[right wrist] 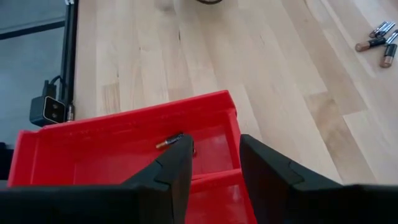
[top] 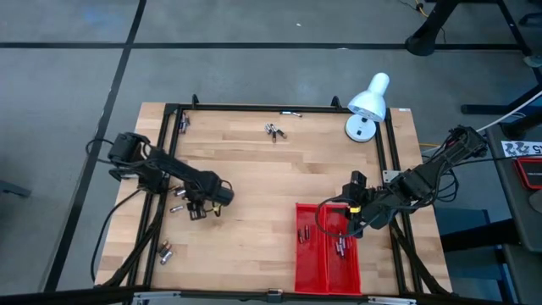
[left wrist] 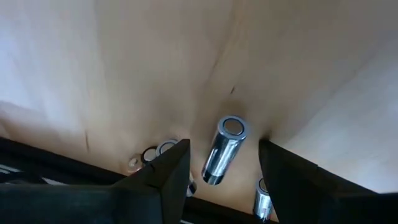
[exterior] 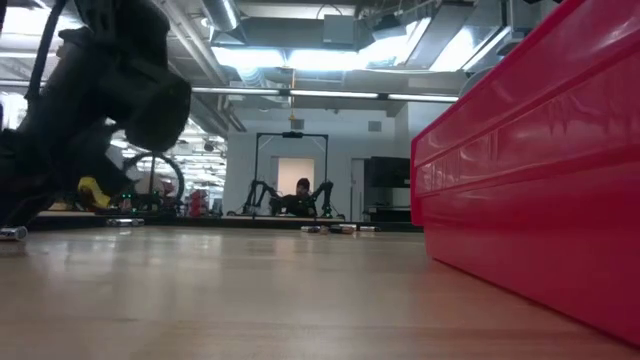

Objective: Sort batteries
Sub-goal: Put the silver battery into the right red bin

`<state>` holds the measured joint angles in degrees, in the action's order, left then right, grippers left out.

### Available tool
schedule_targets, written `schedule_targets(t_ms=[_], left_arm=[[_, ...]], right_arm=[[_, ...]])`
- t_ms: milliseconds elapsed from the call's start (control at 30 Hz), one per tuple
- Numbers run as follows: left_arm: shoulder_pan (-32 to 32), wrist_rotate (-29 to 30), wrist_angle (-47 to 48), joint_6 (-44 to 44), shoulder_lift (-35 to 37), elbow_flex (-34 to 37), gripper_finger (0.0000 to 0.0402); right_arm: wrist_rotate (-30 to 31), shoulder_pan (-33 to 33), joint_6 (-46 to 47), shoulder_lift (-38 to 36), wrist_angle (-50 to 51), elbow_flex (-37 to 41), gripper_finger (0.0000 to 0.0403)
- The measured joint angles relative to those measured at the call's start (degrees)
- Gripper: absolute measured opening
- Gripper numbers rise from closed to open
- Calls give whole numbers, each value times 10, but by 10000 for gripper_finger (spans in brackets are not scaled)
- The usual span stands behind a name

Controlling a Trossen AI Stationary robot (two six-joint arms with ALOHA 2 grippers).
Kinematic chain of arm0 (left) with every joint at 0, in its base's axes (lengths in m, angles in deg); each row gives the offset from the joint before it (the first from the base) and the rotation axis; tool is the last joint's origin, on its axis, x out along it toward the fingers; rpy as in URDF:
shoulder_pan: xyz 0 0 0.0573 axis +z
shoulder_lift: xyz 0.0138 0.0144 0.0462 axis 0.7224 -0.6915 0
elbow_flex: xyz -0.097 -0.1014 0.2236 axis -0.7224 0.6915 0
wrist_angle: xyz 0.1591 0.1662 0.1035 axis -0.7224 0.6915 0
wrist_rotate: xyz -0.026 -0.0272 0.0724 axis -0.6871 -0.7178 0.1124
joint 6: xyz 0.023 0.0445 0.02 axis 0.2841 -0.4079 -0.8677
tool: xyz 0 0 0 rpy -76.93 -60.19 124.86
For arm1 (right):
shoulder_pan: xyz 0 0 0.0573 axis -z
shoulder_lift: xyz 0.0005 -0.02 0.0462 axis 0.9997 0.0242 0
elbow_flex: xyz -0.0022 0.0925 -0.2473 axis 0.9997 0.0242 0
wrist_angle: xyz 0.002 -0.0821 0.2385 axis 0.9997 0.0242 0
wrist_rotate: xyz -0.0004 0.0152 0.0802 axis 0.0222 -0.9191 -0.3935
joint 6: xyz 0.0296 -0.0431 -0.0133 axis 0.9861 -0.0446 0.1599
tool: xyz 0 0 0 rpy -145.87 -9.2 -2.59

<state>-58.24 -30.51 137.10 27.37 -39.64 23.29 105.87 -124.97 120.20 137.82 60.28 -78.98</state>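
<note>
On the wooden table (top: pixel 254 169), the left gripper (top: pixel 200 209) is lowered at the left-hand part of the surface, among loose batteries. In the left wrist view a silvery battery (left wrist: pixel 222 150) is seen lying between the two dark fingers (left wrist: pixel 171 171), with gaps visible on both sides, so the jaws stand apart and nothing is clamped. Its long axis runs roughly along the direction of the fingers, slightly tilted, with one round metallic end turned toward the wrist camera. Further cells are seen beside it: a pair (left wrist: pixel 155 153) just outside one finger and another cell (left wrist: pixel 263 198) close to the other finger.

Other batteries are scattered well apart: a small cluster (top: pixel 274 130) near the far edge of the table, three (top: pixel 165 251) near the front left corner, and one (top: pixel 182 123) at the far left edge.

The right gripper (top: pixel 354 222) is held over the red tray (top: pixel 306 271) at the front right, its fingers (right wrist: pixel 174 168) parted with nothing between them. Inside the tray a battery (right wrist: pixel 169 142) is seen lying flat, its long axis running nearly along the tray's divider. More cells (top: pixel 341 245) lie in the tray's right compartment.

A white desk lamp (top: pixel 367 105) stands at the far right corner of the table.
</note>
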Motion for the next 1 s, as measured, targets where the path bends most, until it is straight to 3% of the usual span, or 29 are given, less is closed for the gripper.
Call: schedule_targets(t_ms=[133,400,767,1000], left_arm=[[1,-12,-9,-29,-17,0,159],[1,-21,-19,-53,-17,0,35],[-1,35,-10,-46,-15,-92,37],[-2,64,-92,-5,58,-174,37]], right_arm=[[0,0,11,0,0,0,134],[0,0,13,0,-4,0,133],[24,0,6,0,-31,0,133],[55,10,-31,0,-66,0,133]])
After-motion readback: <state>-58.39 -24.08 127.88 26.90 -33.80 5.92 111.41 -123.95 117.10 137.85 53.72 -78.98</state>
